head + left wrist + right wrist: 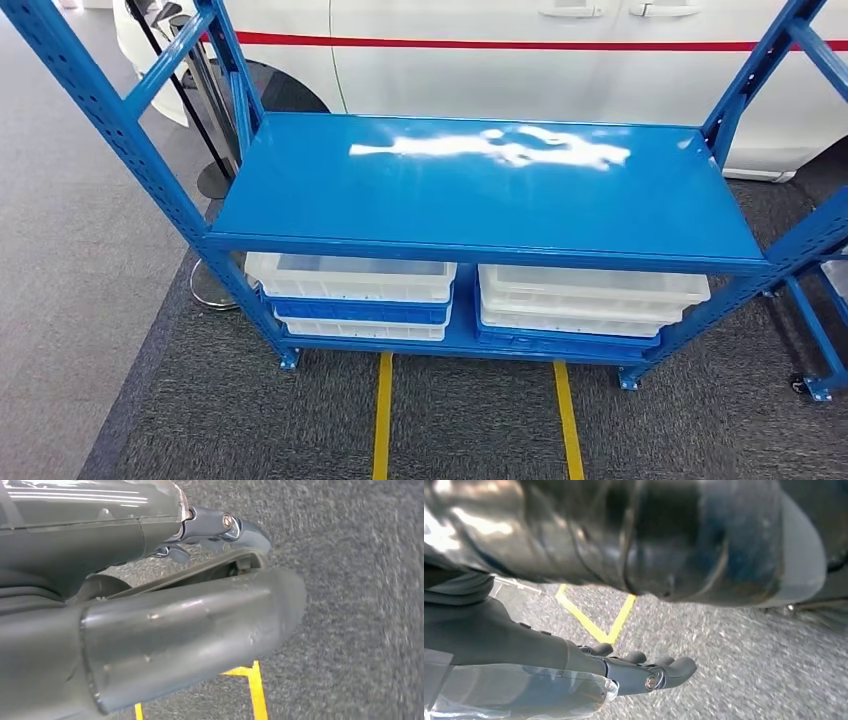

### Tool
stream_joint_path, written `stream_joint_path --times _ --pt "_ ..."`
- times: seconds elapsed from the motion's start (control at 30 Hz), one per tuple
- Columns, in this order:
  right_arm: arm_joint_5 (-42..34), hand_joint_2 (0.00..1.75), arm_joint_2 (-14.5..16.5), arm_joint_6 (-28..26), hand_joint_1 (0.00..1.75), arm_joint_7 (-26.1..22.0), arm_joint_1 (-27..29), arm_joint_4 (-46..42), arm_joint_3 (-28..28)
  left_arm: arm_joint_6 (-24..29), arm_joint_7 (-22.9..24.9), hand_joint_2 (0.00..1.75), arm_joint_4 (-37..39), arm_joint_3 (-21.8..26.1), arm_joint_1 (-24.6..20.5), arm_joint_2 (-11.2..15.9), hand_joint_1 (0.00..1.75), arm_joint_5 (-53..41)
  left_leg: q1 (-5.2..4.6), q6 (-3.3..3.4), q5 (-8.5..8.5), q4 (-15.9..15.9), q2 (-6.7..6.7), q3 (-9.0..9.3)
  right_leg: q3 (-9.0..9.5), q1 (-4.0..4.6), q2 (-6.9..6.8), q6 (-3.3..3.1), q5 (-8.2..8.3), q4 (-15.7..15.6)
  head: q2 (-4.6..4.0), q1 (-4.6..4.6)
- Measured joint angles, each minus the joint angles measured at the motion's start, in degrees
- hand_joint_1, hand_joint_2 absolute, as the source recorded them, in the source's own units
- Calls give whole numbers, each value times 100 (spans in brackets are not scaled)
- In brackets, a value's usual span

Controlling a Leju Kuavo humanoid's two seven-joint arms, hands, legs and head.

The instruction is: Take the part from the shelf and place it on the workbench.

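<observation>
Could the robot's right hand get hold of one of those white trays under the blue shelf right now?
Probably not yet: the right hand hangs over the floor, and the white trays sit low beneath the blue shelf top.

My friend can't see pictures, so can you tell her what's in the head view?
A blue metal shelf stands right ahead with a bare, shiny top. Stacked white trays and blue trays sit on its bottom level. Behind it is a white car with a red stripe; two yellow floor lines run across grey carpet.
</observation>
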Motion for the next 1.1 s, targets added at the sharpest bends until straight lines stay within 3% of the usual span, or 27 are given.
stream_joint_path --times 0.07,0.1,0.2,0.23,0.27,0.3,0.33,0.4,0.47,0.53,0.67,0.7,0.8,0.83,1.1 --pt "0 131 3 -5 0 1 -1 0 1 28 7 0 -88 -148 36 9 0 29 11 -61 -81 84 -4 2 40 -23 0 -63 10 -40 -1 -1" --pt "0 175 3 -9 0 1 -1 0 1 58 14 0 -134 -214 61 14 0 59 22 -98 -205 266 -8 -67 58 -38 -3 -94 15 -61 -1 -1" --pt "0 175 3 -21 0 2 3 0 1 208 63 0 -297 -433 181 16 0 211 62 -183 -717 1332 -13 -590 75 -45 -3 -140 4 -69 -1 -2" --pt "0 175 3 -33 0 2 5 0 1 265 84 0 -361 -514 234 16 0 261 74 -197 -764 1582 -13 -732 82 -45 4 -143 -4 -68 -1 -3" --pt "0 175 3 -51 0 2 7 0 1 315 101 0 -430 -596 285 15 0 305 83 -201 -698 1634 -13 -784 94 -46 13 -139 -13 -67 -1 -3" --pt "0 175 3 -72 0 2 8 0 1 357 115 0 -497 -670 332 14 0 334 89 -197 -523 1448 -12 -721 115 -47 23 -130 -26 -67 -1 -3" --pt "2 175 5 -90 0 4 7 0 1 385 134 0 -558 -731 372 13 0 353 100 -193 -280 1064 -12 -557 142 -57 31 -120 -43 -64 -2 -3" --pt "19 175 -1 -121 0 27 2 0 2 340 255 0 -659 -847 441 7 0 359 124 -244 39 311 -28 -220 178 -25 40 -98 -92 -42 -2 -3" --pt "39 175 -9 -180 0 68 -8 -1 4 99 465 0 -720 -929 494 14 0 261 134 -222 80 45 -52 -102 183 34 45 -77 -123 -26 -2 2" --pt "44 175 -11 -253 0 97 -15 -2 6 -214 641 0 -740 -909 516 24 0 18 117 -142 85 42 -61 -102 189 43 48 -60 -119 -38 -2 7" --pt "46 175 -11 -302 0 110 -24 -2 5 -471 782 0 -765 -741 534 19 0 -350 82 -108 83 45 -61 -102 203 11 48 -12 -108 -72 -2 5" --pt "50 131 -11 -305 0 110 -26 -2 5 -486 802 44 -776 -703 537 16 0 -396 77 -101 80 46 -61 -103 204 6 49 -4 -107 -77 -2 5" --pt "75 131 -13 -315 0 111 -30 -2 6 -496 866 175 -792 -614 536 2 0 -510 67 -87 74 47 -61 -102 206 -3 49 8 -107 -83 -2 5" --pt "85 175 -13 -317 0 111 -30 -2 7 -496 899 175 -793 -597 536 -3 0 -534 65 -85 73 48 -61 -101 206 -5 49 11 -107 -84 -2 5" --pt "-35 175 -58 -267 0 -2 60 -85 -16 -841 918 175 -594 -906 508 139 0 -837 53 -78 69 52 -61 -99 205 -5 48 20 -109 -86 0 5"
